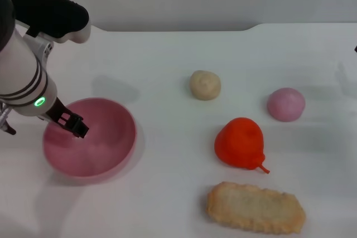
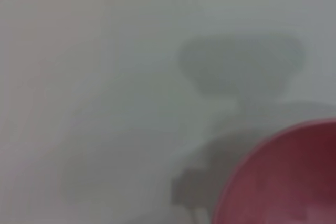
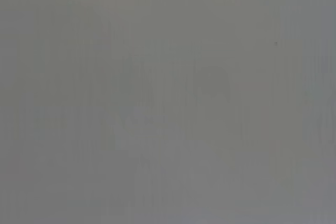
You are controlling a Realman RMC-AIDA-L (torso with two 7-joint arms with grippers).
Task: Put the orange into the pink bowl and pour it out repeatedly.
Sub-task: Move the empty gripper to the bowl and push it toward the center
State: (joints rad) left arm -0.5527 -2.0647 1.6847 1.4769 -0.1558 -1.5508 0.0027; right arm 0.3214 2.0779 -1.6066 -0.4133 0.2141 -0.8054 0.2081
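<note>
My left gripper [image 1: 75,125], jaws' state untellable, hangs over the empty pink bowl [image 1: 114,154]; the orange [image 1: 240,143] lies apart on the tabletop [image 1: 167,54], unlabelled.

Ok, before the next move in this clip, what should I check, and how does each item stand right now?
1. Orange out in the open on the table, nothing on it: ok.
2. Bowl has nothing in it, ready for the orange: ok.
3. Bowl level: ok, it stands level, opening upward.
4. Left gripper at the bowl, over its near-left rim: ok; whether it grips the rim: no.
5. Right gripper placement: cannot tell, it is out of the head view and its wrist view shows nothing.
6. Beige ball, pink ball and cracker apart from the orange: ok.
</note>
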